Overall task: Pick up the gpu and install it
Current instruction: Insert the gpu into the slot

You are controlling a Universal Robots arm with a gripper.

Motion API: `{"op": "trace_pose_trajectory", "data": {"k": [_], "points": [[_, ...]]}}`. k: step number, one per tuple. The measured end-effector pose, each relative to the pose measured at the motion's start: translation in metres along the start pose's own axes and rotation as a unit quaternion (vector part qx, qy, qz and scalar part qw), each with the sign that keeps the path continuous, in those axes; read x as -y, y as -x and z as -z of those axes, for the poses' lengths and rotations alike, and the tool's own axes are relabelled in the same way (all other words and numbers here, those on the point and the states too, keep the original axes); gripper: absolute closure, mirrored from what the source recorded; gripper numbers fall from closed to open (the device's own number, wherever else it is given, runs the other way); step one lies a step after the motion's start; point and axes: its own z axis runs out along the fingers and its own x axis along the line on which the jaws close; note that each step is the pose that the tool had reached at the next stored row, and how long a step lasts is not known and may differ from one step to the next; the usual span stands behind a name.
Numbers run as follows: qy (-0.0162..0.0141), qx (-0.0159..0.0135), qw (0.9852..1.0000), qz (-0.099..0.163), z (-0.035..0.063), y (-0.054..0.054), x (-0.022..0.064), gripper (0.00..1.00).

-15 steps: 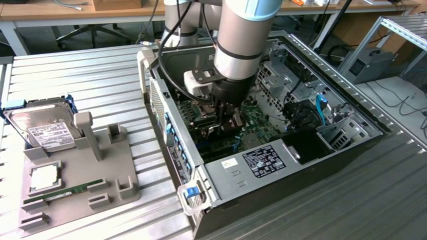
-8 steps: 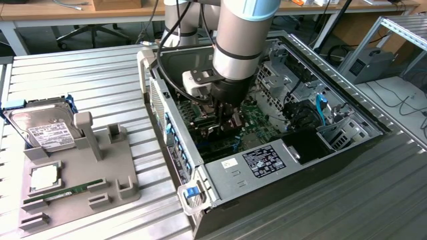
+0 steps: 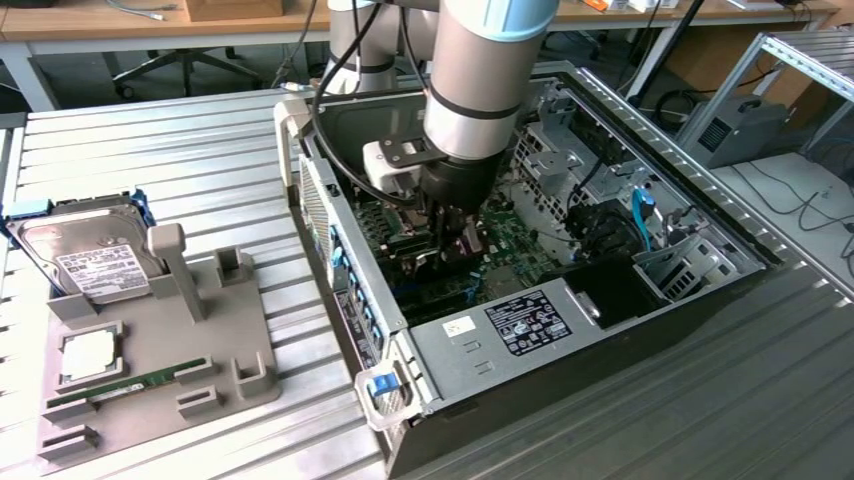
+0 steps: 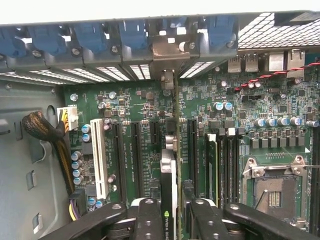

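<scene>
The open computer case (image 3: 534,420) surrounds the pincer (image 4: 172,212), and the green motherboard (image 4: 130,105) lies beneath it. The pincer's black fingers (image 4: 149,215) are closed narrowly on the gpu (image 4: 170,165). It appears as a thin edge-on card in line with the black expansion slots, and its silver bracket (image 4: 167,50) reaches the rear panel beyond the pincer. Between the fingers, white lettering on the card's edge reads "NVIDIA QUA", cut off there.

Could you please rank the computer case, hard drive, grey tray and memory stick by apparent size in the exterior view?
Largest to smallest:
1. computer case
2. grey tray
3. hard drive
4. memory stick, roughly as long as the drive but far narrower
</scene>
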Motion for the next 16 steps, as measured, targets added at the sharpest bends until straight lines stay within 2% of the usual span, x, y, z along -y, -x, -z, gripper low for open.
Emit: {"op": "trace_pose_trajectory", "data": {"k": [16], "points": [[-0.0001,-0.0006,0.9999,-0.015,0.0000,0.0001,-0.0002,0.73]]}}
